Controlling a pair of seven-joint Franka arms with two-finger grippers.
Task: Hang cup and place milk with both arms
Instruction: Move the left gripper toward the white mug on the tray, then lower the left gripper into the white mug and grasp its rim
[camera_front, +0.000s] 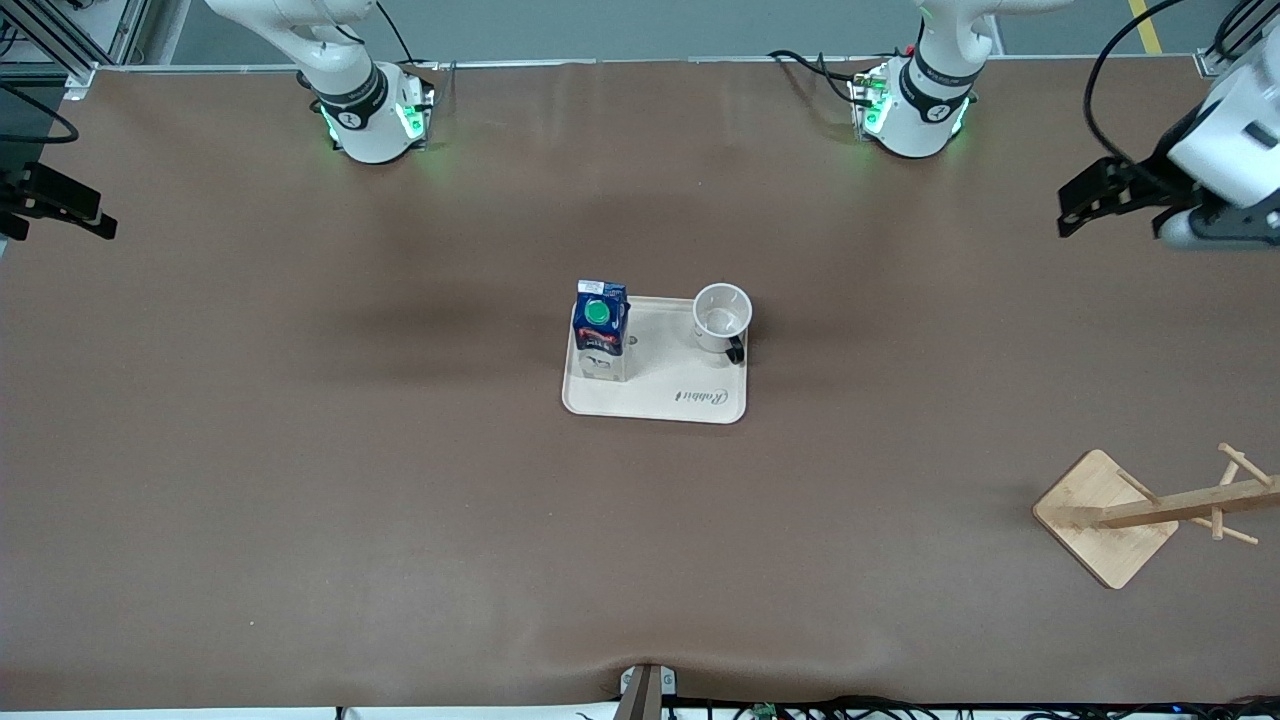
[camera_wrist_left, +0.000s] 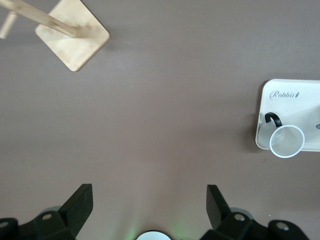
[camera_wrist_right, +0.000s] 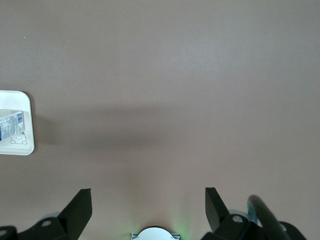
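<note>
The white cup (camera_front: 722, 315) with a black handle stands upright on a cream tray (camera_front: 655, 405) in the middle of the table. The dark-blue milk (camera_front: 600, 330) with a green cap stands on the same tray, toward the right arm's end. My left gripper (camera_front: 1078, 205) is open and empty, up over the left arm's end of the table. My right gripper (camera_front: 75, 207) is open and empty, up over the right arm's end. The left wrist view shows the open left gripper (camera_wrist_left: 150, 194), the cup (camera_wrist_left: 286, 141) and tray (camera_wrist_left: 282, 95). The right wrist view shows the open right gripper (camera_wrist_right: 148, 195), the milk (camera_wrist_right: 11, 125) and tray (camera_wrist_right: 27, 147).
A wooden cup rack (camera_front: 1110, 515) with pegs stands near the left arm's end, nearer to the front camera than the tray; it also shows in the left wrist view (camera_wrist_left: 75, 37). Brown tabletop surrounds the tray on all sides.
</note>
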